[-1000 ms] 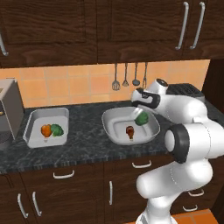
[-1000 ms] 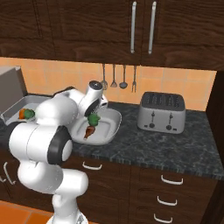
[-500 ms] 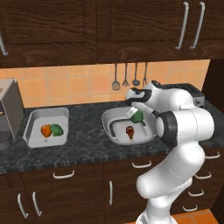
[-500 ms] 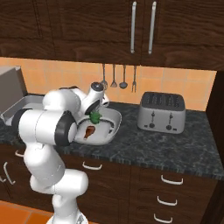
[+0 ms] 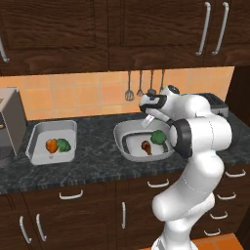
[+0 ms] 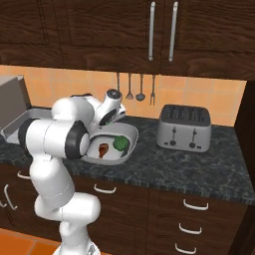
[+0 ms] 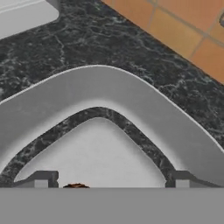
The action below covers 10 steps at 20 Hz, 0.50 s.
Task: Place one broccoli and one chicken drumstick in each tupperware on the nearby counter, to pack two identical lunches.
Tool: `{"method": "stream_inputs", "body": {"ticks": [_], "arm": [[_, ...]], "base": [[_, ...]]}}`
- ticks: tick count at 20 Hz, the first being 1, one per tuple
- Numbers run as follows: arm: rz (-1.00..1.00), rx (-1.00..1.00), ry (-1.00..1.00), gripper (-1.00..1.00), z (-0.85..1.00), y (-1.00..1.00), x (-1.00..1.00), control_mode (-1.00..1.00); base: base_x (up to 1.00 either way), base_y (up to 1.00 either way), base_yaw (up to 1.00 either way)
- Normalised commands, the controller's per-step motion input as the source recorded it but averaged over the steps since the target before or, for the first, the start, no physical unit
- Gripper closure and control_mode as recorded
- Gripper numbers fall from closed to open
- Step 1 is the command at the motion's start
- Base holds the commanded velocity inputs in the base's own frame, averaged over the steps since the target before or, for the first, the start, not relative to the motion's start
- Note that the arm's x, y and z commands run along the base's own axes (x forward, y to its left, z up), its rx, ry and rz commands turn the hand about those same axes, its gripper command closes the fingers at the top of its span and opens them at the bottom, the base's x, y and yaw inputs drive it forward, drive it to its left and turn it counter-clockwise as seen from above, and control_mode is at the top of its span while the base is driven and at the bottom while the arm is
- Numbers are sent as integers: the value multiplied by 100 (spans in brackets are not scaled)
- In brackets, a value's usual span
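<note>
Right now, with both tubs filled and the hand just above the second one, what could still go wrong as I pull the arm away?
The hand hangs open, close above the round tub, so a low sideways retreat might clip its flared rim and shove it along the counter. The broccoli lies near the tub's right wall beside the drumstick; a knock could roll it out. Lifting straight up first looks safer.

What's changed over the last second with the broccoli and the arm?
The pincer has opened and let go of the broccoli, which dropped into the rounded tupperware and now lies beside the chicken drumstick. The arm's elbow swung in toward the counter. The squarish tupperware with its own broccoli and drumstick stayed put, as did the toaster.
</note>
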Motion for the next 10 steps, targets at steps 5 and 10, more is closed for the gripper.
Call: {"method": "stream_inputs", "body": {"ticks": [5, 10], "arm": [[9, -14, -2, -100, 44, 9, -96, -100], [-22, 26, -5, -100, 29, 19, -100, -100]], "base": [[0, 0, 0], [0, 0, 0]]}}
